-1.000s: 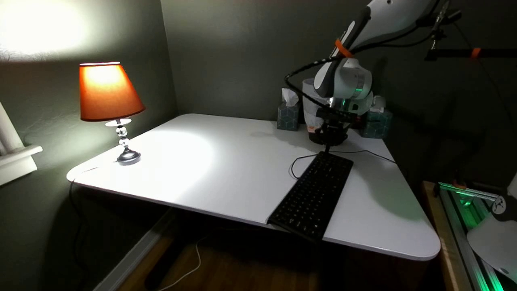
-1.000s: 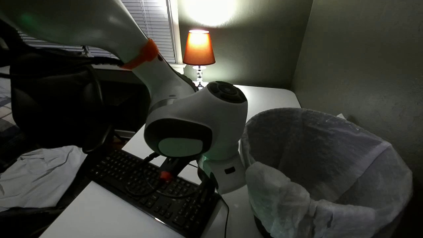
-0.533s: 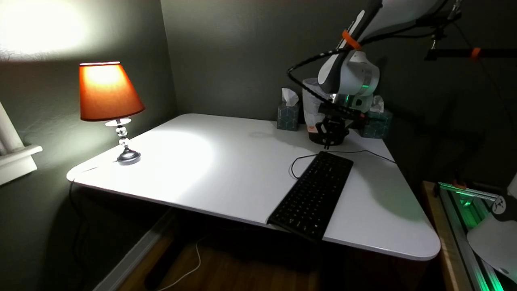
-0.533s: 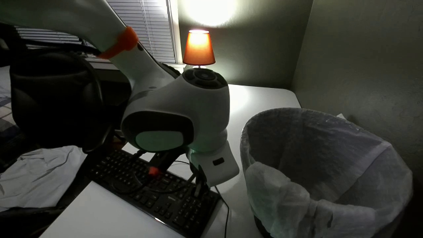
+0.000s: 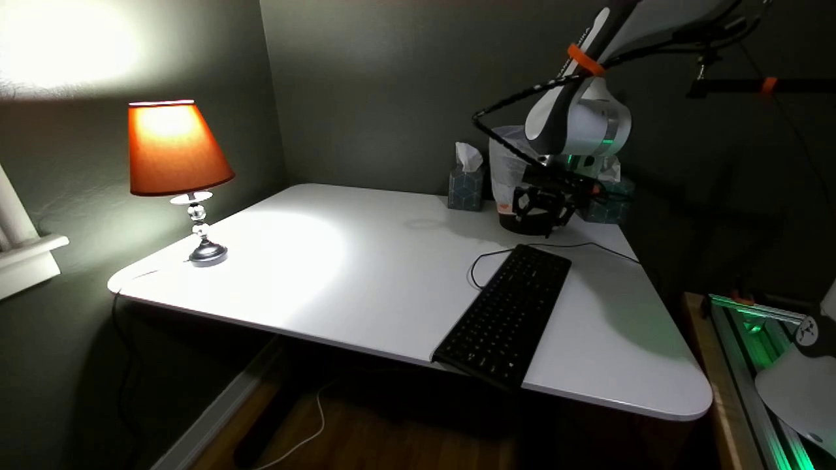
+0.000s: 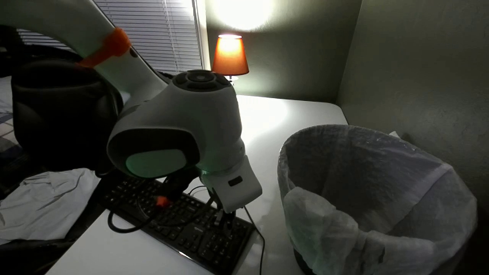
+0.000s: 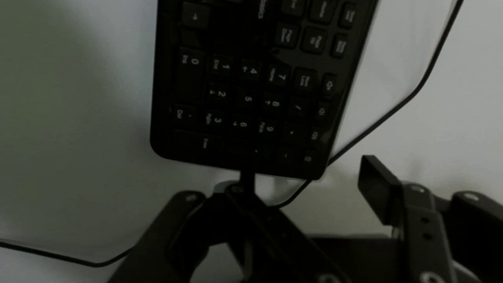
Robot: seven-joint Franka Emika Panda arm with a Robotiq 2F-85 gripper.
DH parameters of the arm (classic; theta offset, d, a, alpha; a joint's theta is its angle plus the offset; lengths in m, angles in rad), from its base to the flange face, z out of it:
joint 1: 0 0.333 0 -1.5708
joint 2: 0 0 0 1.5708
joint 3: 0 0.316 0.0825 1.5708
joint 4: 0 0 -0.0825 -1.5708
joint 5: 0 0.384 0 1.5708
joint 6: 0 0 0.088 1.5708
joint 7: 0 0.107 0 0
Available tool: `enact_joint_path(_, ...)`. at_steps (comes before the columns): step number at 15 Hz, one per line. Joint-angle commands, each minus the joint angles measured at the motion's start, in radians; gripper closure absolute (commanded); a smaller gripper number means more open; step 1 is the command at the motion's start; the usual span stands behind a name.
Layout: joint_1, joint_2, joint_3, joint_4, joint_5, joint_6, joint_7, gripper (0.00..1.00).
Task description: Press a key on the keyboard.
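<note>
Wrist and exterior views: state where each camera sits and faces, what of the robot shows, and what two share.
Wrist view: on the wrist, facing down at the keyboard; the end effector shows at the bottom.
In an exterior view: beyond an edge of the table, facing a wall; the arm upper right, apparently its base lower right.
In an exterior view: near and above the bin, facing the lamp and blinds; the arm runs upper left to centre.
In both exterior views: keyboard, table, bin, arm, lamp.
</note>
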Motion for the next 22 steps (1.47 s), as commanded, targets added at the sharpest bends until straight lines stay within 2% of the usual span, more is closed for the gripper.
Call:
enact_joint_path(1, 0.071, -0.04, -0.073, -0.078, -0.114, 0.079, 0.096, 0.02)
enact_joint_path(5, 0.14, -0.034, -0.161, -0.102, -0.221, 0.132, 0.187, 0.0)
enact_joint_path(12, 0.242, -0.039, -0.29, -0.11, -0.329, 0.128, 0.281, 0.0)
enact_joint_path(16, 0.277, -0.056, -0.325, -0.121, -0.347, 0.124, 0.288, 0.0)
enact_joint_path(17, 0.243, -0.022, -0.29, -0.085, -0.31, 0.111, 0.253, 0.0)
enact_joint_path(22, 0.257, -0.03, -0.303, -0.09, -0.314, 0.111, 0.255, 0.0)
